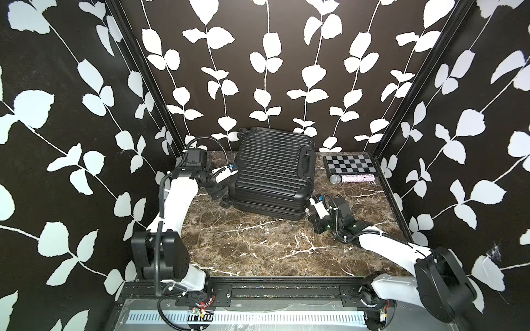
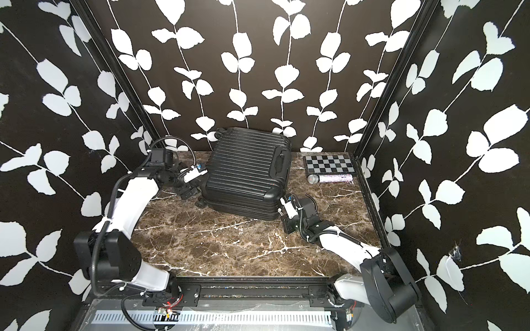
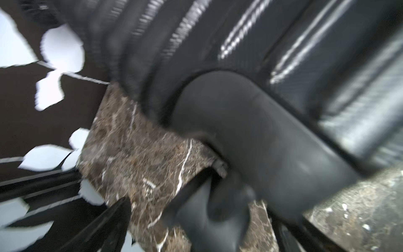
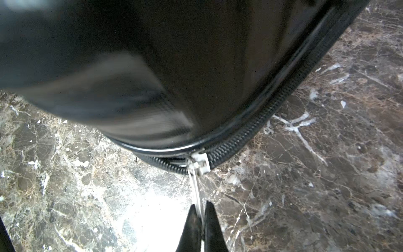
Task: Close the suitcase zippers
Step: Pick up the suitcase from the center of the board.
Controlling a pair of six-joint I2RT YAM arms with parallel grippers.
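Observation:
The black ribbed suitcase (image 1: 272, 172) (image 2: 243, 174) lies flat on the marble table, near the back wall. Its zipper track (image 4: 250, 128) runs round the seam, joined on one side of the silver slider (image 4: 198, 163) and parted on the other. At the case's front right corner, my right gripper (image 4: 200, 210) (image 1: 308, 212) is shut on the slider's thin metal pull tab (image 4: 196, 187). My left gripper (image 3: 200, 229) (image 1: 222, 189) stands open at the case's left side. A black wheel fitting (image 3: 207, 213) sits between its fingers, and that view is blurred.
A flat checkerboard (image 1: 348, 164) lies at the back right with a glittery microphone (image 1: 351, 179) in front of it. Leaf-patterned walls close in the back and both sides. Bare marble table (image 1: 258, 246) stretches in front of the case.

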